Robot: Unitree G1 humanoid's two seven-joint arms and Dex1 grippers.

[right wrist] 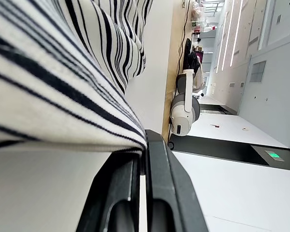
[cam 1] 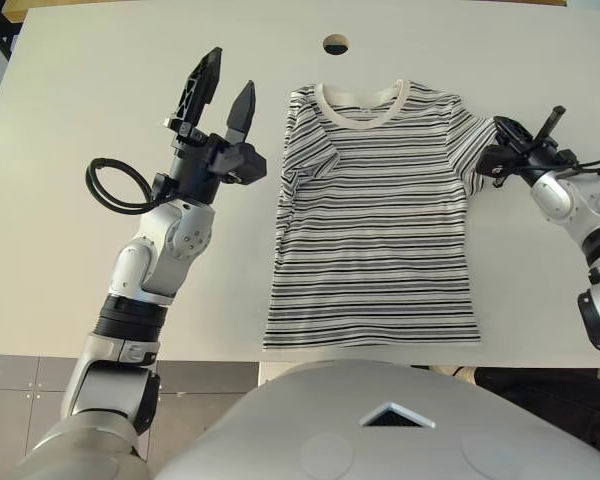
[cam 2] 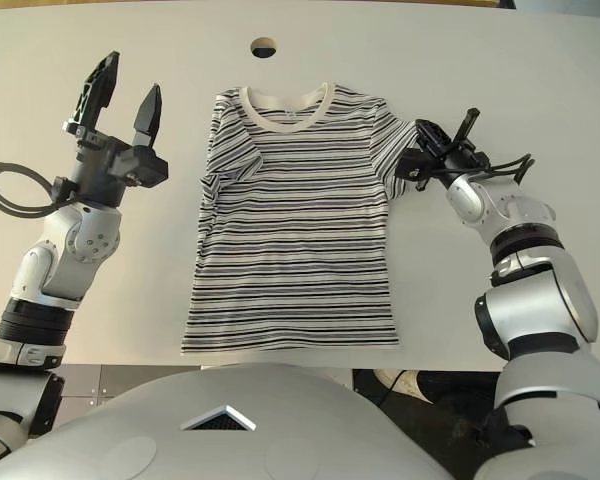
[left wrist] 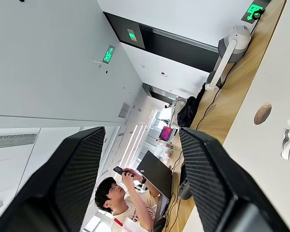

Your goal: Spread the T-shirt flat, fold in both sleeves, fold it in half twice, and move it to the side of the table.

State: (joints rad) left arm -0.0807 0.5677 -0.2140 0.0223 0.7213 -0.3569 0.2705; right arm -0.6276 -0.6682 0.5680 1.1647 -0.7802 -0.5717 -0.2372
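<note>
A white table (cam 1: 80, 120) with a wooden strip along its far edge carries a single garment. A round hole (cam 1: 335, 44) is cut in the top near that far edge. Just on the near side of the hole lies a black-and-white striped T-shirt (cam 1: 375, 220), flat, its cream collar (cam 1: 360, 105) toward the far edge and its hem (cam 1: 370, 335) close to the near edge. Its left sleeve (cam 1: 305, 165) is folded in over the body; its right sleeve (cam 1: 475, 140) is held up off the tabletop by the right gripper.

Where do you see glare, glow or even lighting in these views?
Left eye view: table and T-shirt evenly lit, no glare. Left wrist view: green signs glow on the wall. Right wrist view: ceiling light strips shine bright beyond the T-shirt.
</note>
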